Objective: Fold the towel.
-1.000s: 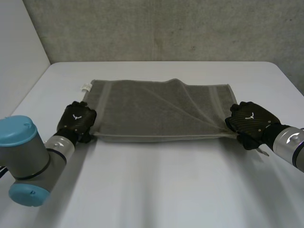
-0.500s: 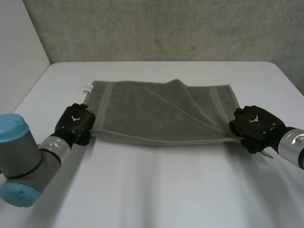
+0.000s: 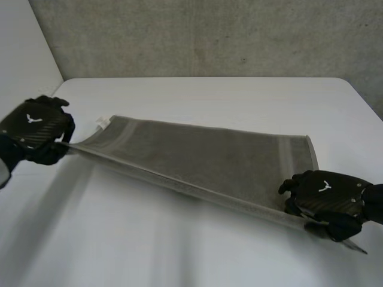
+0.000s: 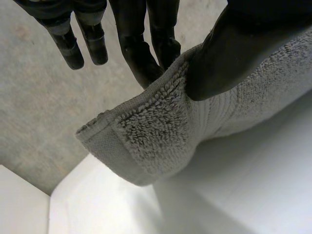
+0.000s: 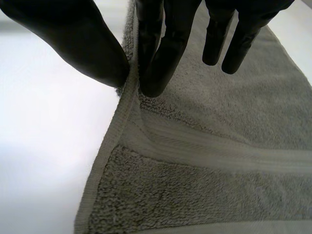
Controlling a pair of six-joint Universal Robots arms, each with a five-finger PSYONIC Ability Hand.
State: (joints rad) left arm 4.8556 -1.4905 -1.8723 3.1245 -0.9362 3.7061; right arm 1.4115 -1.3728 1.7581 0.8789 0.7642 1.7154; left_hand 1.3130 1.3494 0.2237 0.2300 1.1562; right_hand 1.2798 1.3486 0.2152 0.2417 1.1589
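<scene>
The grey-green towel (image 3: 203, 156) is pulled out in a long taut strip between my two hands, its far edge resting on the white table (image 3: 197, 257). My left hand (image 3: 36, 127) is raised at the table's left side and is shut on the towel's near left corner. In the left wrist view the thumb (image 4: 229, 53) and fingers pinch that corner of the towel (image 4: 156, 136), which hangs below them. My right hand (image 3: 326, 194) sits low at the near right, shut on the near right corner. There the thumb (image 5: 83, 39) and a finger (image 5: 163, 58) squeeze the towel's (image 5: 204, 165) hem.
A small white tag (image 3: 103, 121) sticks out at the towel's far left corner. A grey wall (image 3: 209, 36) stands behind the table's far edge. Bare table top lies in front of the towel and beyond it.
The left hand has lifted the towel's near edge. The left hand rose and moved left, the right came nearer. The diagonal crease has pulled flat.
</scene>
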